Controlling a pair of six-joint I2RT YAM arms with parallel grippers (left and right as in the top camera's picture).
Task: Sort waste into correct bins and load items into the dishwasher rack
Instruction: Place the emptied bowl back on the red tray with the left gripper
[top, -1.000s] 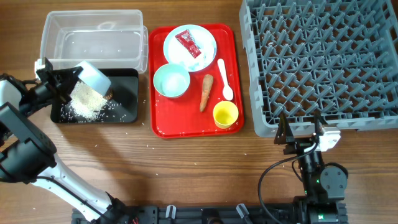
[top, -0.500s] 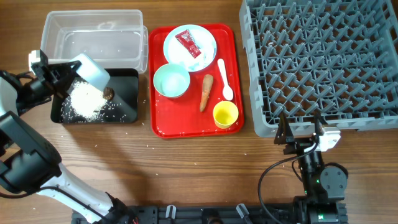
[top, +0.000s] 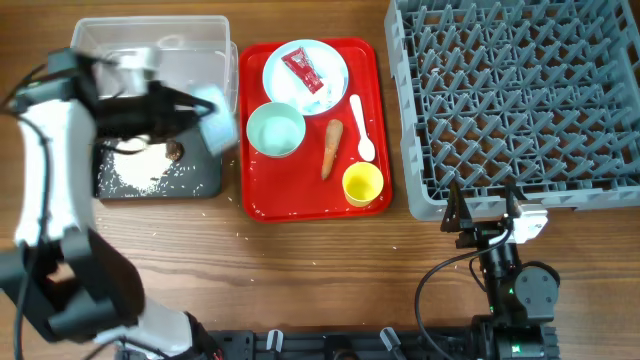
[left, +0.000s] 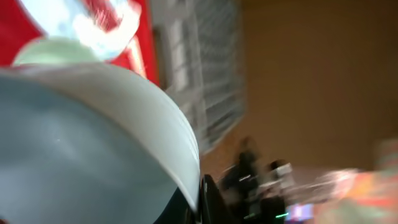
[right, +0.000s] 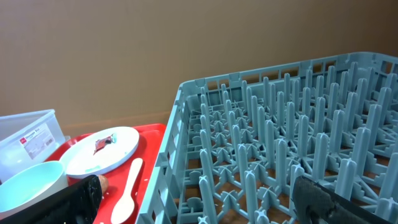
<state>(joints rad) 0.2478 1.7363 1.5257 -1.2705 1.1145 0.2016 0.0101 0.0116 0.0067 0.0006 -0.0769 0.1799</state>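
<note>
The left gripper (top: 196, 103) pinches 1 bowl (top: 217, 119) by its rim, just left of the red tray (top: 290, 192). We judge a fast swing could slip it. The right gripper (top: 482, 206) rests spread.

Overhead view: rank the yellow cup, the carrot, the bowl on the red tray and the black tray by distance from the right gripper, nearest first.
From the right gripper:
1. yellow cup, at the red tray corner nearest that gripper.
2. carrot, mid-tray.
3. pale blue bowl, on the tray's left part.
4. black tray, far left, beyond the red tray.
</note>
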